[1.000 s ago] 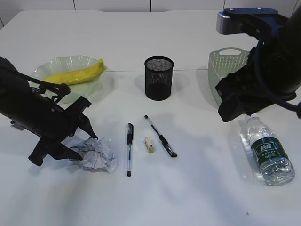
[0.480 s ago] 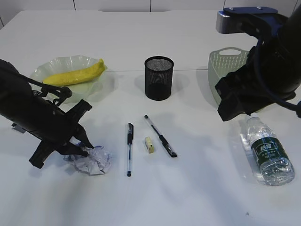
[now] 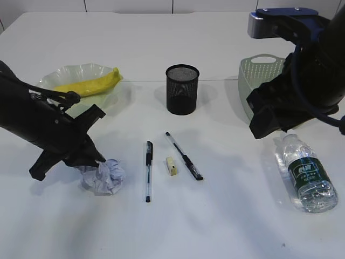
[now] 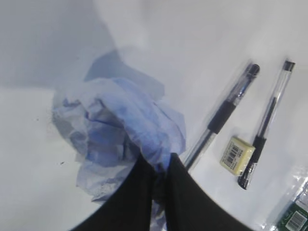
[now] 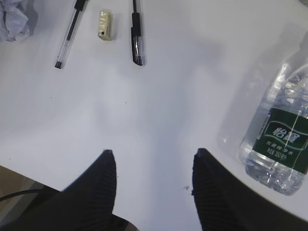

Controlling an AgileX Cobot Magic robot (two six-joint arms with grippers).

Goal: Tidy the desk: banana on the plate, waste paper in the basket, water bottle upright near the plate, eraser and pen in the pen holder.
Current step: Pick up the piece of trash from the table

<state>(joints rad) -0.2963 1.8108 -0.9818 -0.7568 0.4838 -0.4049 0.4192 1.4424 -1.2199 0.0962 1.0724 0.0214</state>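
the left gripper (image 4: pixel 160 179) is closed tight on the crumpled waste paper (image 3: pixel 103 175), its two dark fingers (image 4: pixel 185 202) pinching a fold at the ball's near edge; in the exterior view the wad sits at the front left of the table (image 3: pixel 215 226), at the tip of the slanted left arm, and whether it is touching the surface or just off it cannot be told. the right gripper (image 5: pixel 153 166) hangs with its jaws wide apart and nothing between them, above bare table beside the water bottle (image 3: pixel 308 174) — the bottle lies on its side at the front right, green label up.

the banana (image 3: pixel 89 84) lies on the pale green plate (image 3: pixel 81 71) at the back left. the black mesh pen holder (image 3: pixel 182 89) stands upright in the middle, and the green basket (image 3: pixel 259 70) is at the back right, partly hidden by the right arm. two pens lie in front of the holder — the left pen (image 3: pixel 148 170) and the right pen (image 3: pixel 184 155) — with the small yellowish eraser (image 3: pixel 171 165) between them, apart from both.
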